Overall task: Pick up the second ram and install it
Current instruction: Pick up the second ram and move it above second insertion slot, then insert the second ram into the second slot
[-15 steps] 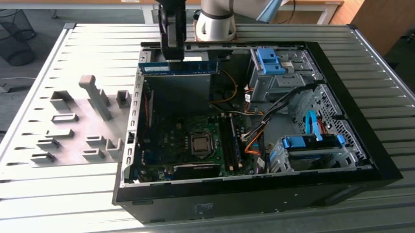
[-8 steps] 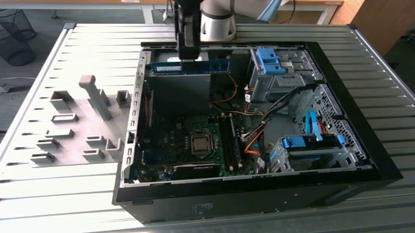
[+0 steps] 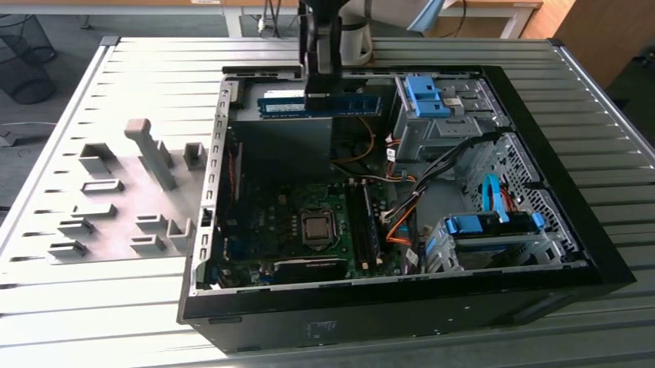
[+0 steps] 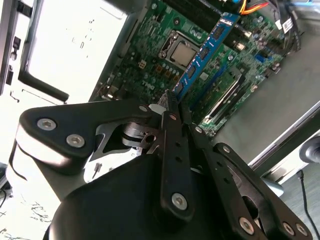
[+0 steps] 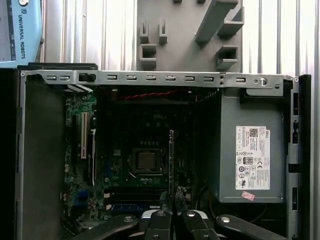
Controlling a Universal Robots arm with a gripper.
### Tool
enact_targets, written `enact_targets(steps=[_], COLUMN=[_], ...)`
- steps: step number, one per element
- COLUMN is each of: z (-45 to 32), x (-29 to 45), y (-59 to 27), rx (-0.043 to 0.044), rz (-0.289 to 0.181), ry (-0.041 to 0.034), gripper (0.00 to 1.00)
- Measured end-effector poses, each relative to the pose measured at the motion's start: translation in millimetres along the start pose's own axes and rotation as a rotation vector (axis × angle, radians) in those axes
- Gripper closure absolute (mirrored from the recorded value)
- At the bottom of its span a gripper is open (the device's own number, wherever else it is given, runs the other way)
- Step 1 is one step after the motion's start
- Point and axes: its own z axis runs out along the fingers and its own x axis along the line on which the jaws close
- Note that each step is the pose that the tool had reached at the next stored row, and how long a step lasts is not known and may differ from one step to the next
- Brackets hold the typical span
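- One black two-fingered tool hangs over the far end of the case in the exterior view. Its fingers are clamped together on the stick.
- One blue, thin, long rectangular ram stick sits in that grip. It is held level in the air above the grey power-supply box, well apart from the slots below. In the second wrist view the ram stick juts out from between the fingertips over the board. In the first wrist view it appears edge-on.
- One silver square processor socket sits mid-board.
- The long black memory slots lie just beside the socket. I cannot tell whether any of them is filled.
- Two blue plastic drive brackets: one at the far corner, one nearer.
- Roughly ten grey plastic holder blocks stand on one flat grey plate, toward the exterior view's left of the case.
- The surface is made of ribbed grey metal slats and carries both the plate and the case.
- In the room beyond, a dark wire waste basket stands on a grey floor.
- One black computer tower case lies on its side with the panel off. It holds a green motherboard, the power-supply box, the brackets, and orange and black cable bundles.
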Motion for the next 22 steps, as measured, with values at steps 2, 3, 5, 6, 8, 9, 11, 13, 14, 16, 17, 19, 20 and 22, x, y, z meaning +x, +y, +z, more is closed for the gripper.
enact_targets(steps=[2, 3, 5, 6, 8, 9, 11, 13, 14, 16, 17, 19, 20, 22], z=[-0.1, -0.2, -0.3, -0.3, -0.4, -0.4, -0.4, -0.4, -0.4, -0.5, -0.4, -0.5, -0.4, -0.4], x=[0.0, 0.0, 0.0, 0.0, 0.0, 0.0, 0.0, 0.0, 0.0, 0.0, 0.0, 0.0, 0.0, 0.0], y=[-4.3, -6.6, -10.7, -12.6, -16.0, -17.2, -17.8, -19.2, -19.2, -19.2, -19.2, -19.2, -19.2, -19.2], rx=[0.0, 0.0, 0.0, 0.0, -0.0001, 0.0, 0.0, 0.0, 0.0, 0.0, 0.0, 0.0, 0.0001, 0.0002], rz=[0.0, 0.0, 0.0, 0.0, 0.0, 0.0, 0.0, 0.0, 0.0, 0.001, 0.001, 0.003, 0.005, 0.009], ry=[0.0001, 0.0, 0.0001, 0.0001, 0.0001, 0.0, 0.0, 0.0, 0.0, 0.0001, 0.0, 0.0, -0.0001, -0.0002], gripper=[0.86, 0.86, 0.86, 0.86, 0.86, 0.86, 0.86, 0.86, 0.86, 0.86, 0.86, 0.86, 0.86, 0.86])
